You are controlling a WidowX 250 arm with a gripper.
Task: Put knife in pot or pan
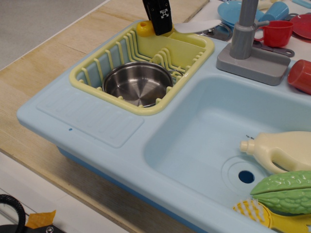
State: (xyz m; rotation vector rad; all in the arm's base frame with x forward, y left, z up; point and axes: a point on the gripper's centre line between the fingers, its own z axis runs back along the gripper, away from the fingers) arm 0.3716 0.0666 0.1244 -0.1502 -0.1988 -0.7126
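The knife has a yellow handle point(146, 27) and a broad white blade point(197, 25) that points right, level above the rack's far edge. My black gripper point(160, 26) comes down from the top edge and is shut on the knife's handle, holding it in the air. The shiny steel pot point(137, 83) sits in the near half of the yellow dish rack point(87, 77), below and in front of the gripper. The pot holds nothing.
The rack stands on the light blue sink unit point(92, 119). A grey faucet point(245, 34) rises right of the gripper. Cups and plates point(278, 29) lie behind it. A cream bottle point(282, 150), a green vegetable point(284, 191) and a yellow brush point(257, 213) lie in the basin.
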